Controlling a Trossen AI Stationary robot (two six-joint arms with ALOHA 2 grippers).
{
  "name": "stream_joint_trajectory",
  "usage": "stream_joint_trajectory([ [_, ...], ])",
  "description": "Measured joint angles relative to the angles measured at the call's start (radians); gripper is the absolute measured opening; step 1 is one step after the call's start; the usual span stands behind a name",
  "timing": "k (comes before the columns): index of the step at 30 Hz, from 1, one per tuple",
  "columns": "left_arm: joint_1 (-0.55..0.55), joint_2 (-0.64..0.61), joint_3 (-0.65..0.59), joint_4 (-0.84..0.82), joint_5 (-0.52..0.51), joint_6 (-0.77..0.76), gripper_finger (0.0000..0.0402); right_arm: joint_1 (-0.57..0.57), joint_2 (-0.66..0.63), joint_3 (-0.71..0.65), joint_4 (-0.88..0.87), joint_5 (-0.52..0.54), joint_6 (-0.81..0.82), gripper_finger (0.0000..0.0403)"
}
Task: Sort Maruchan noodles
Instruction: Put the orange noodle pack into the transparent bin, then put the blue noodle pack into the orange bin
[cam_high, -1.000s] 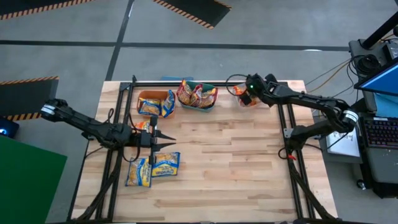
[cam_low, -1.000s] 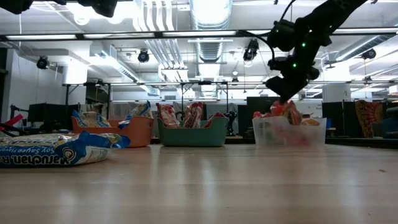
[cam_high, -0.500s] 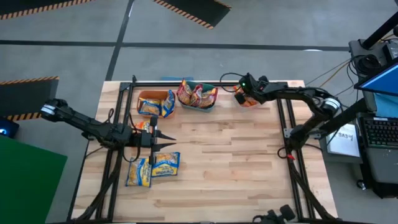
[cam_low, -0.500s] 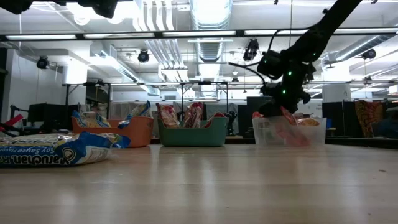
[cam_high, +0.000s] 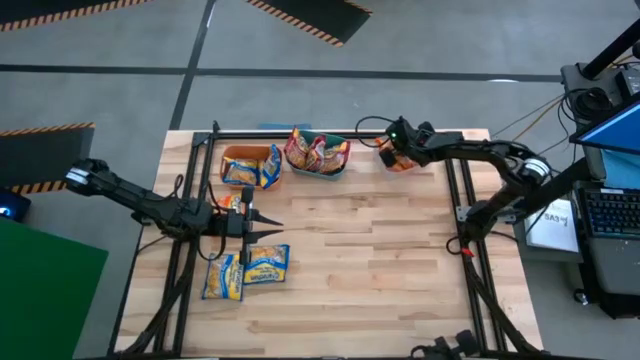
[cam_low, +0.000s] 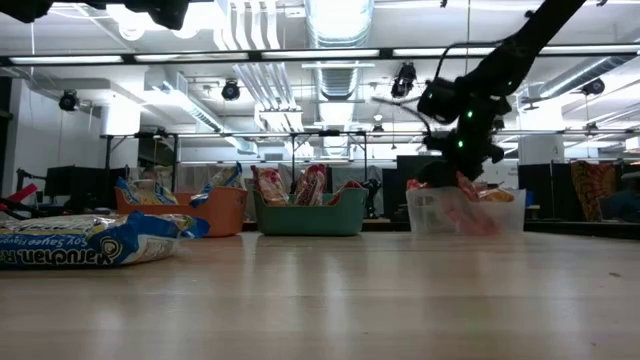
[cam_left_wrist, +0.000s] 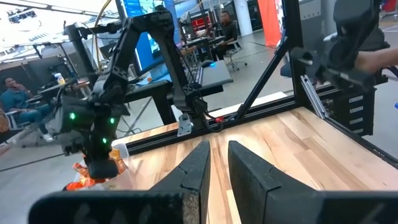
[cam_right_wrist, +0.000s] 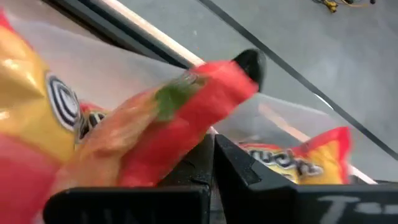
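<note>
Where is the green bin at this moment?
In the high view, the green bin sits at the table's far edge, between the orange bin and the clear bin.

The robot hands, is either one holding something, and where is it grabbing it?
The right hand pinches an orange-red noodle packet near one end, over the clear bin. The left hand holds nothing.

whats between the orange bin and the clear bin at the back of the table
The green bin, holding maroon packets, sits between the orange bin and the clear bin; both the high and low views show it.
</note>
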Motion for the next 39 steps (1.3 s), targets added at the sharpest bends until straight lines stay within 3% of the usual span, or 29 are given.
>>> stream_joint_trajectory([
  [10,0.000,0.000,0.000,0.000,0.000,-0.010,0.0040,0.007,-0.234,0.001,-0.077,-0.001,0.054,0.0009],
  [14,0.000,0.000,0.000,-0.002,0.000,-0.039,0.0040,0.046,-0.331,0.002,-0.136,-0.108,0.133,0.0009],
  [19,0.000,0.003,0.000,-0.037,0.000,-0.112,0.0040,0.154,-0.423,-0.019,-0.138,-0.312,0.234,0.0009],
  [24,0.000,0.031,0.000,-0.052,0.000,-0.175,0.0040,0.343,-0.473,-0.074,-0.119,-0.311,0.256,0.0009],
  [27,0.000,0.065,0.000,-0.067,0.000,-0.229,0.0040,0.466,-0.484,-0.140,-0.038,-0.311,0.251,0.0009],
  [32,0.000,0.146,0.000,-0.079,0.001,-0.402,0.0040,0.646,-0.487,-0.304,0.299,-0.311,0.203,0.0009],
  [35,0.000,0.191,0.008,-0.108,0.007,-0.513,0.0041,0.707,-0.487,-0.385,0.488,-0.311,0.136,0.0009],
  [39,0.000,0.241,0.068,-0.245,0.086,-0.622,0.0053,0.730,-0.513,-0.417,0.523,-0.310,0.073,0.0009],
])
